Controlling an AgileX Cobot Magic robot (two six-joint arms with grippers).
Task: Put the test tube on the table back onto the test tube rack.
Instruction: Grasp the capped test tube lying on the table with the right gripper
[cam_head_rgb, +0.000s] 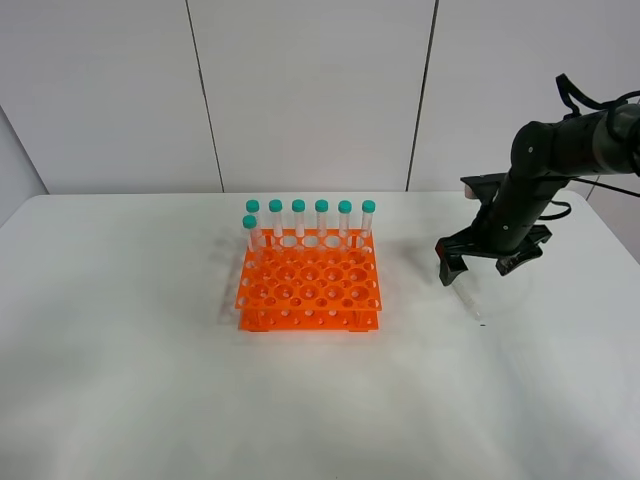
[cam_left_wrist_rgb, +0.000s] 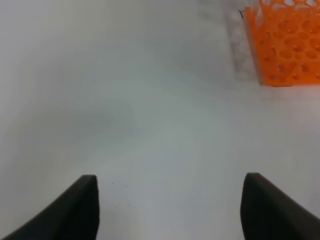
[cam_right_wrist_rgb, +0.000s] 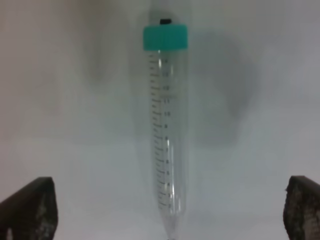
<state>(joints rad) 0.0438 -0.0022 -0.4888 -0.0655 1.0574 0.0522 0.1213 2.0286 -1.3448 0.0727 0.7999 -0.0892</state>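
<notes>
The test tube (cam_head_rgb: 469, 303) lies flat on the white table (cam_head_rgb: 150, 380) to the right of the orange test tube rack (cam_head_rgb: 310, 288). In the right wrist view the tube (cam_right_wrist_rgb: 166, 125) is clear with a teal cap (cam_right_wrist_rgb: 165, 37), and its pointed tip lies toward the gripper. My right gripper (cam_head_rgb: 477, 270) hovers just above the tube, open, with its fingers (cam_right_wrist_rgb: 31, 210) wide on either side and nothing between them but the tip. My left gripper (cam_left_wrist_rgb: 170, 210) is open and empty over bare table. It does not show in the exterior high view.
Several teal-capped tubes (cam_head_rgb: 310, 220) stand upright along the rack's back row, with one more at the left in the second row. The rack's other holes are empty. A corner of the rack (cam_left_wrist_rgb: 285, 45) shows in the left wrist view.
</notes>
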